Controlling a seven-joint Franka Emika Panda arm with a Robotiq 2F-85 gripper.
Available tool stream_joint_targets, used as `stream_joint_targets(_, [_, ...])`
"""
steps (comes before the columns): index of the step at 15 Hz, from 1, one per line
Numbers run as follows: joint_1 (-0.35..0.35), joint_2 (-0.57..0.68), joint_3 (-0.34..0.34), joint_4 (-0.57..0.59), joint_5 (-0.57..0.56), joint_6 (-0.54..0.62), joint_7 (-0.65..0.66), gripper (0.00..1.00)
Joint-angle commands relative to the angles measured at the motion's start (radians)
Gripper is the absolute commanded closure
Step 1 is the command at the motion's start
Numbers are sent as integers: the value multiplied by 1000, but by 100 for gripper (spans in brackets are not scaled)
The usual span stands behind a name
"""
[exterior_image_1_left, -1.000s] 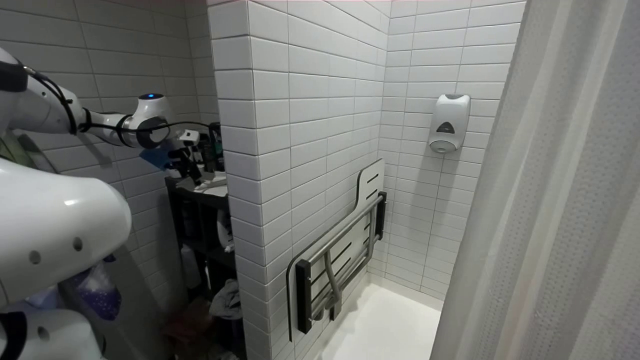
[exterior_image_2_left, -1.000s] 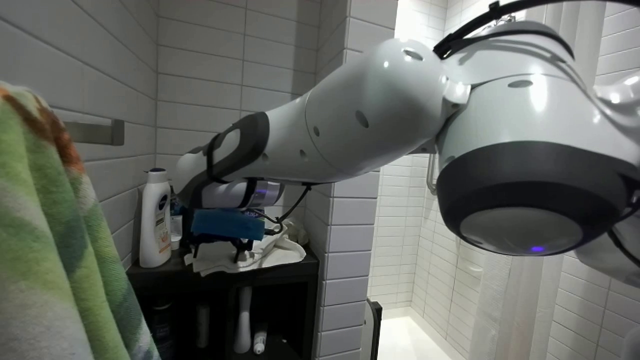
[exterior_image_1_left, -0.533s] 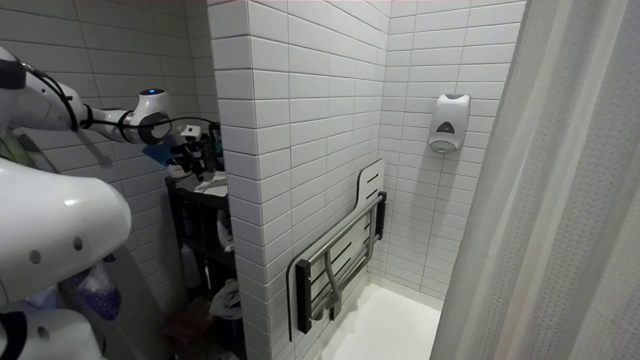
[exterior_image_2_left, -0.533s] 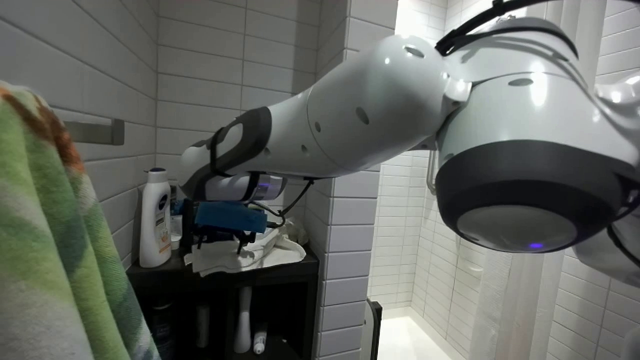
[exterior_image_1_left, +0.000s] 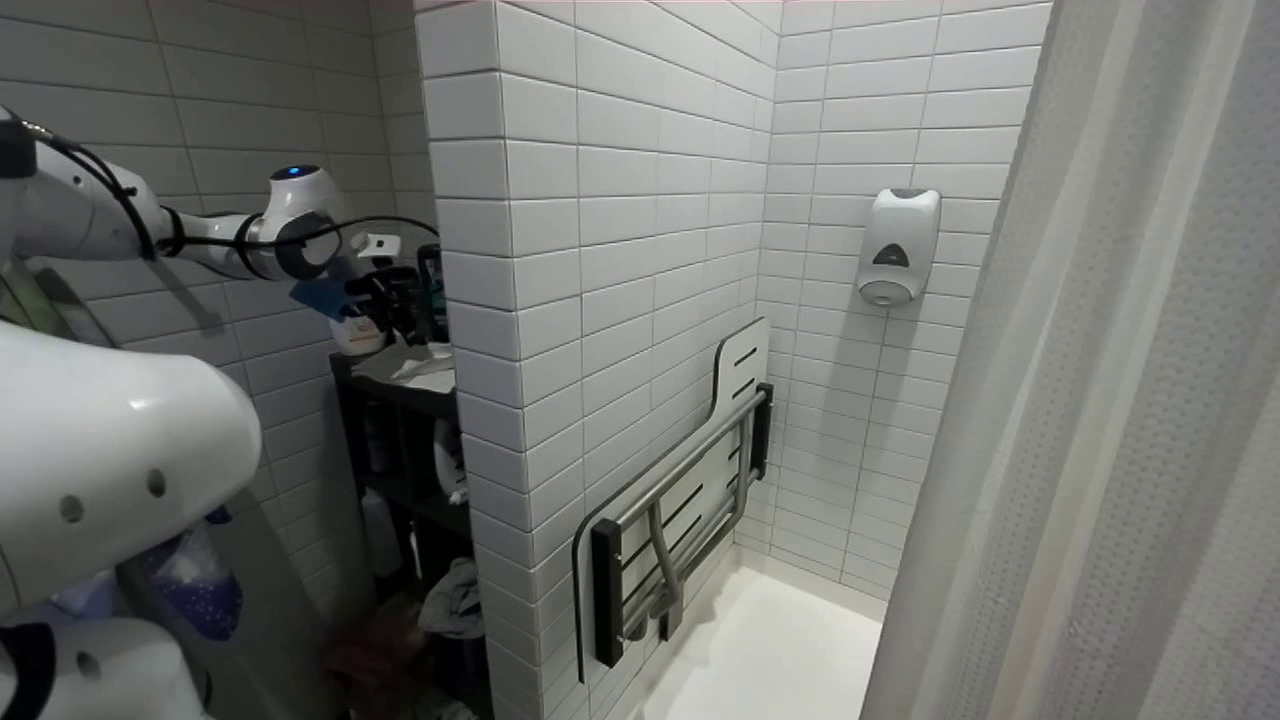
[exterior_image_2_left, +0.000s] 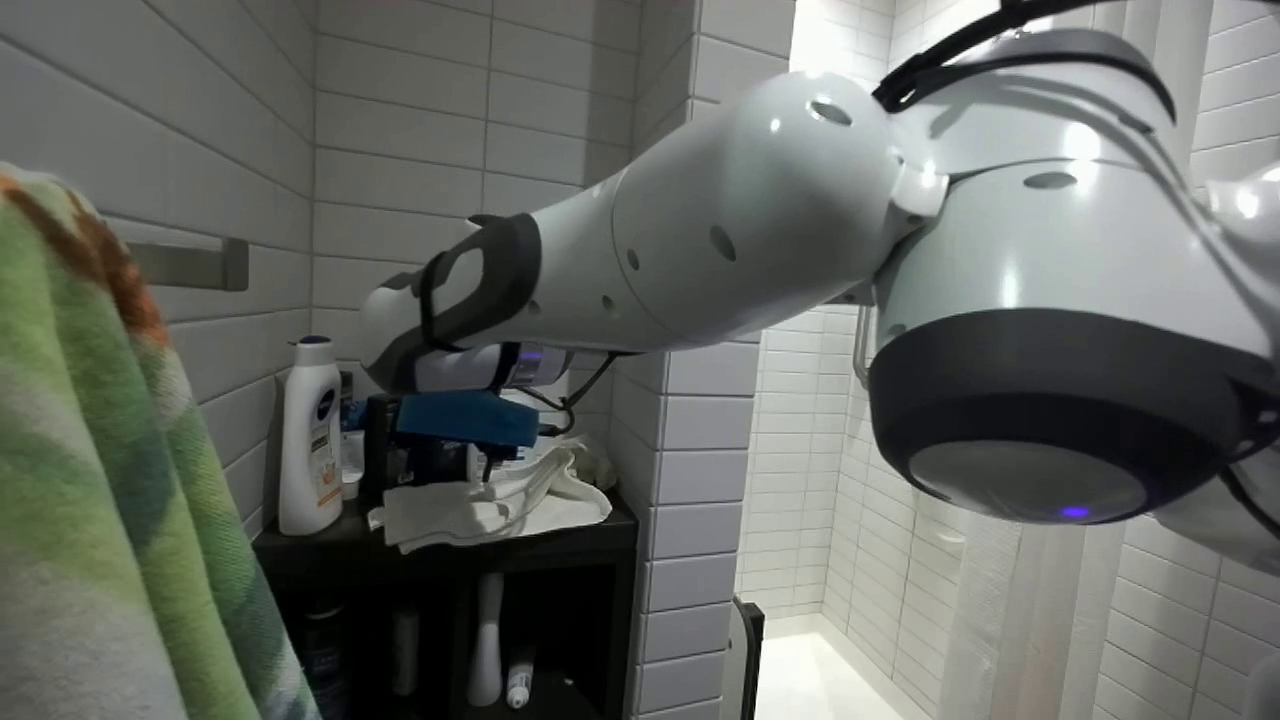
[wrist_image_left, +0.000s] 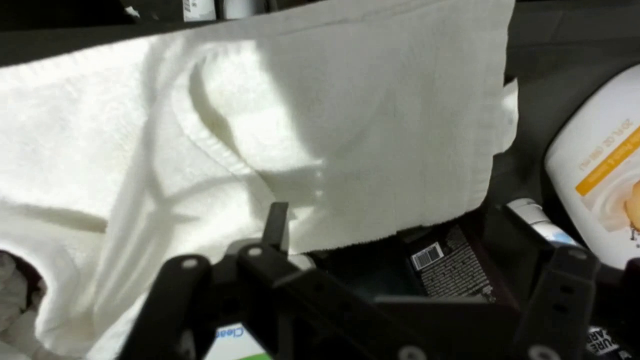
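White cloth (wrist_image_left: 380, 115) beneath spread jaws

Lying rumpled atop a black shelf unit (exterior_image_2_left: 540, 554), neighboring a dark barcoded box (wrist_image_left: 455, 270) and, at one end, a white bottle (wrist_image_left: 605, 165). Hovering above the cloth's edge with jaws wide apart. Being separated by a tiled partition (exterior_image_1_left: 640, 250) from a folded shower seat (exterior_image_1_left: 690, 490), a soap dispenser (exterior_image_1_left: 898, 248) and a curtain (exterior_image_1_left: 1100, 400).

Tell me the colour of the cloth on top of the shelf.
Plain white; the cloth shows best in the wrist view.
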Motion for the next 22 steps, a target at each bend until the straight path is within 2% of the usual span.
stream_joint_targets(1, [13, -76, -58, 27, -50, 7, 60, 0])
stream_joint_targets(7, [16, -119, -150, 66, -208, -126, 227, 0])
stream_joint_targets(12, [-19, -78, -205, 174, -294, -419, 378, 0])
stream_joint_targets(15, [-49, -67, -216, 242, -293, -555, 421, 0])
stream_joint_targets(22, [-36, -95, -222, 230, -269, -542, 399, 0])
